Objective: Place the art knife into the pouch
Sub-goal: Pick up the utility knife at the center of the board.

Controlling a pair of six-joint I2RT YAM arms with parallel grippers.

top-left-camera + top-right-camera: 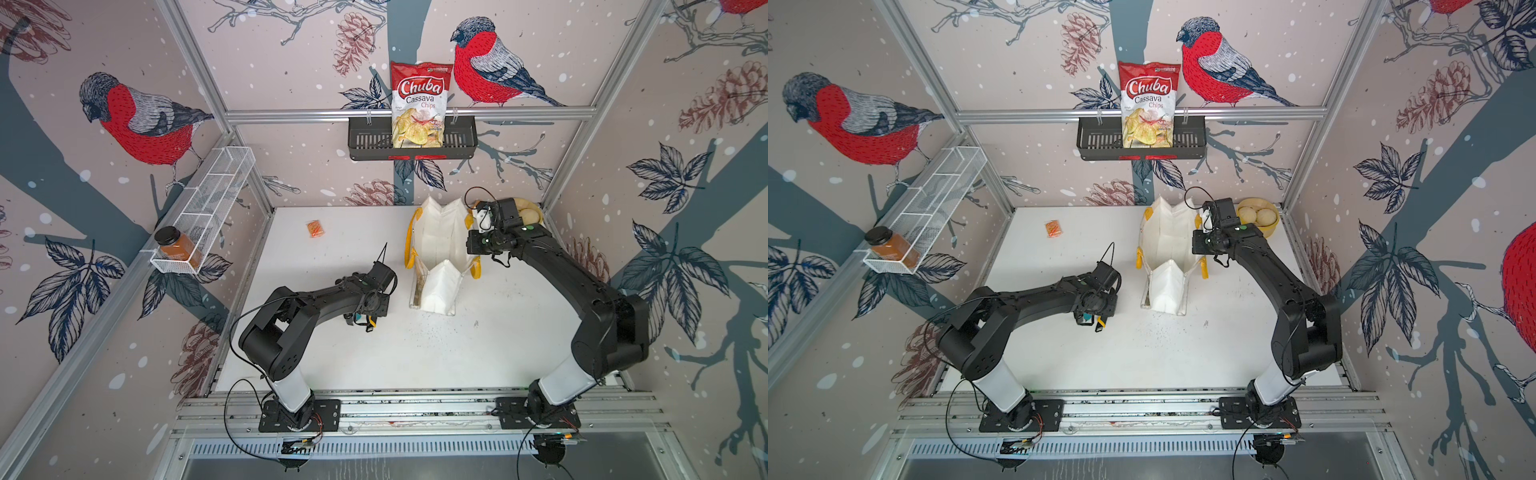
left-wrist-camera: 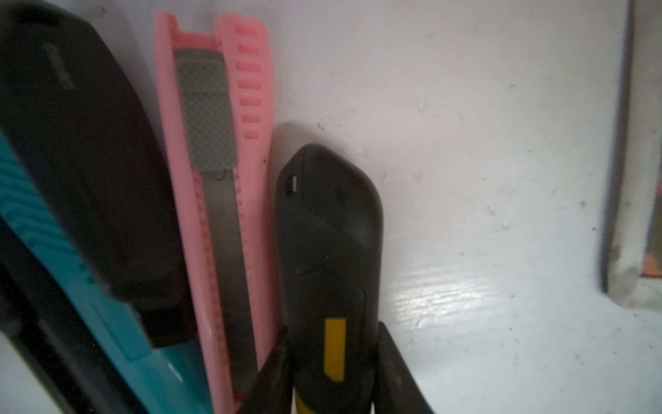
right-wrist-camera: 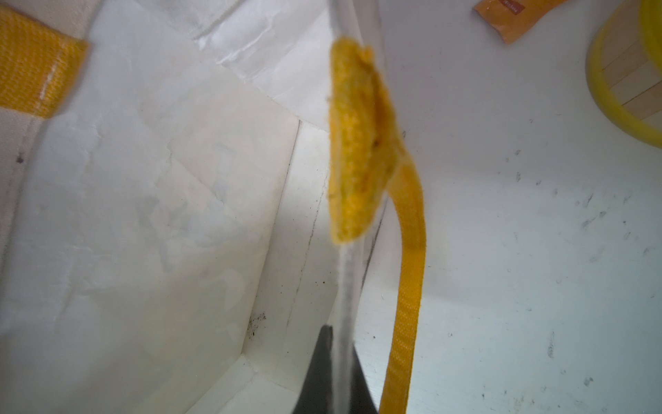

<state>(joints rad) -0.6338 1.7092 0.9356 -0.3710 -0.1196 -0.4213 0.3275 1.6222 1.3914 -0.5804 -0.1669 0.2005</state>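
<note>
I judge this to be the grasp step. My left gripper (image 2: 333, 331) is clamped on the art knife (image 2: 327, 222), a stubby black knife with a yellow stripe. It lies on the white table (image 1: 374, 357), left of the pouch (image 1: 440, 245) and just beside a pink knife (image 2: 215, 107). My right gripper (image 3: 340, 344) pinches the pouch's right wall, so its mouth gapes upward. Next I need to lift without dragging the pink knife, carry right, and release over the mouth
</note>
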